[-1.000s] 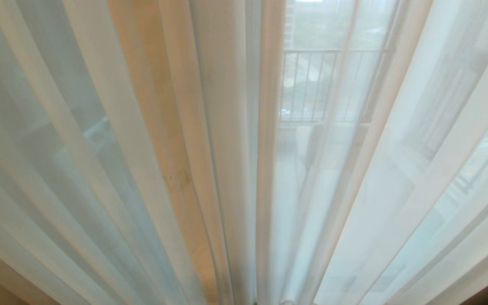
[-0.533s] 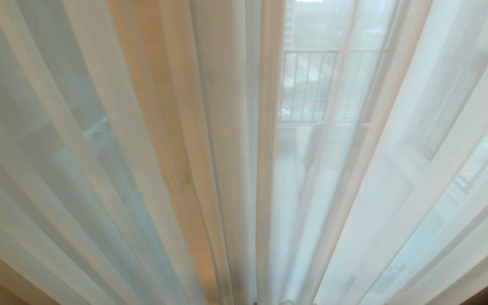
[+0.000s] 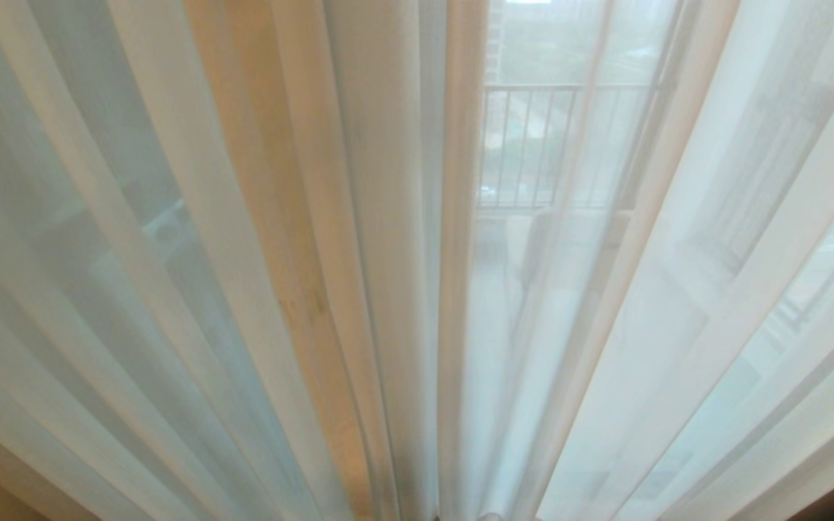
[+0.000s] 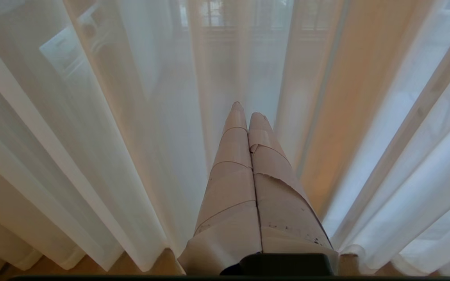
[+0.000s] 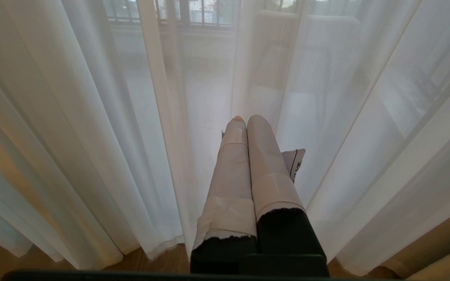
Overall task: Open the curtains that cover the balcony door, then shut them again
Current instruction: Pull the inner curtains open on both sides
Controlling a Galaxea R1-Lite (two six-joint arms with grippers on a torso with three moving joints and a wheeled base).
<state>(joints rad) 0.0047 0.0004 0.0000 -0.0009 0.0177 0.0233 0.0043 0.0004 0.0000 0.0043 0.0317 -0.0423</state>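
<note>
Both end effectors (image 4: 244,113) (image 5: 246,121) pinched closed — curtains (image 3: 243,289) just ahead, drawn.

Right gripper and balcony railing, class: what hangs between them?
The sheer curtains hang between the shut right gripper and the balcony railing, which shows dimly through the fabric in the right wrist view.

no text can be read; a tag (image 5: 296,163) bears illegible marks.
</note>
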